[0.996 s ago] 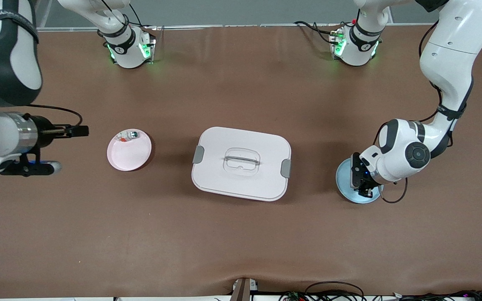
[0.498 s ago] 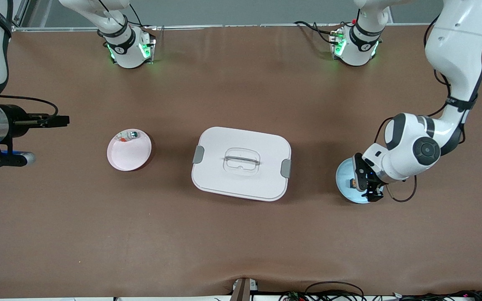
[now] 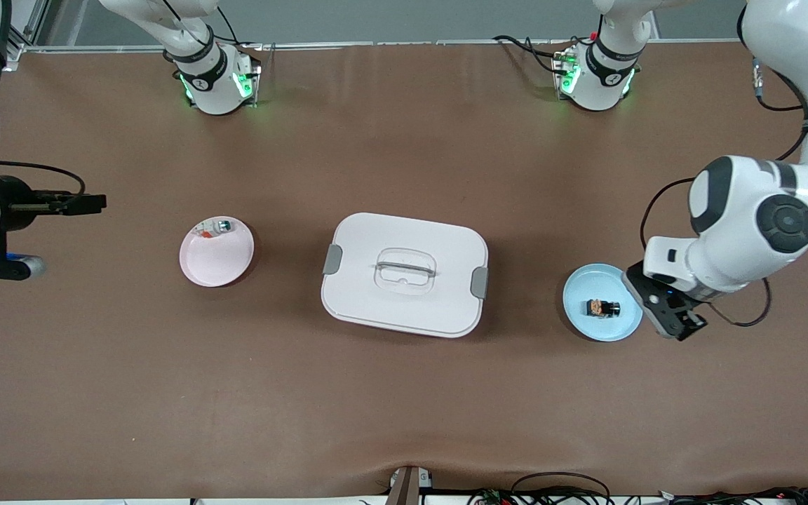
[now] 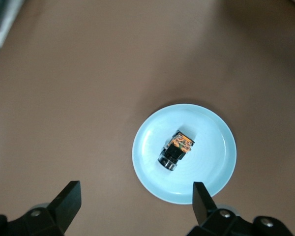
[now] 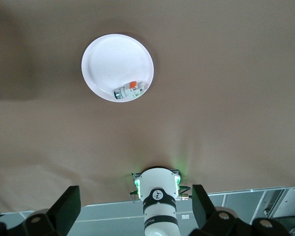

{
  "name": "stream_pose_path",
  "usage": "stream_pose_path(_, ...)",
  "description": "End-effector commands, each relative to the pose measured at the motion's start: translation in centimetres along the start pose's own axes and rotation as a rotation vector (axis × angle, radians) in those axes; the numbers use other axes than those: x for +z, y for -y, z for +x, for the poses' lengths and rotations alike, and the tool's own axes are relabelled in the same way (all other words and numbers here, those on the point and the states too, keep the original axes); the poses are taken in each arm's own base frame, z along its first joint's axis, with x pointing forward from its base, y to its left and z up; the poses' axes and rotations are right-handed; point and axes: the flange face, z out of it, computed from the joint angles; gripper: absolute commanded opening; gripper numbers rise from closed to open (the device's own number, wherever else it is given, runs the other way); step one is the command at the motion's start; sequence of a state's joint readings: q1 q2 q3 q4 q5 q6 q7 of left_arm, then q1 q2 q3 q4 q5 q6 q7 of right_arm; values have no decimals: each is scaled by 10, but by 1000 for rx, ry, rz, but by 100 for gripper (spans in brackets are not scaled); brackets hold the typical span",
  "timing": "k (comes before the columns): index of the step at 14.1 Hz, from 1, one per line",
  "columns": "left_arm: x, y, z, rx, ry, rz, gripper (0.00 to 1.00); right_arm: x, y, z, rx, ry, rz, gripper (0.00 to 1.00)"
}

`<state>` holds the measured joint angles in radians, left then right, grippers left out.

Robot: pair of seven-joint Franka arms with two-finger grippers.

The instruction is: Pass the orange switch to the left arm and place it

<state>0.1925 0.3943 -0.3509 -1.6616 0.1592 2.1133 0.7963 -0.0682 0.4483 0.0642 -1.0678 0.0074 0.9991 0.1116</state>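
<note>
My left gripper (image 3: 677, 324) hangs at the blue plate (image 3: 579, 312)'s three o'clock edge, fingers spread fully wide and holding nothing. The orange switch (image 3: 603, 307) lies on its side near the middle of that plate, free of my fingers; the left wrist view shows it resting there well below my open fingertips (image 4: 69, 199). The box (image 3: 404, 273) sits at the table's centre, at nine o'clock from the blue plate, well apart from it. At nine o'clock from the box, a pink plate (image 3: 217, 251) holds a small silver-and-green part (image 3: 222, 226). My right gripper (image 3: 88, 204) waits at that end of the table, empty, jaws apart. I judge my left fingers are already high enough to clear the plate rim as they withdraw.
</note>
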Motion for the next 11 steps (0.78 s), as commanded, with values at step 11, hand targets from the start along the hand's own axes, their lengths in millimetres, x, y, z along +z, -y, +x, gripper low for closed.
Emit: stream_pose_path(11,-155,-11,-28,-772,77,48,100,-18,-18,-23,31,-45,8,100)
